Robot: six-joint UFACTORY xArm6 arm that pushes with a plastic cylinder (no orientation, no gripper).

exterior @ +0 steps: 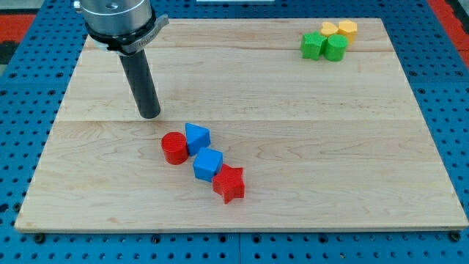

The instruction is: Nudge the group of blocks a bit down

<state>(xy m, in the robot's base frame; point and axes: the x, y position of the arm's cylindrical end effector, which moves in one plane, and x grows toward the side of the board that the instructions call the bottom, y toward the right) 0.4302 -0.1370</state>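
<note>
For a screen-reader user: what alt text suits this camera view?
My tip rests on a wooden board, just up-left of a cluster: red cylinder, blue block, blue cube, red star. Two green blocks and two yellow blocks sit top right.

No text, label, brand, number or sign can be read anywhere in this view. The wooden board (293, 147) shows only plain grain, and the coloured blocks carry no markings. The blue perforated surface (22, 88) around the board and the metal arm mount (117, 18) at top left bear no lettering either.
</note>
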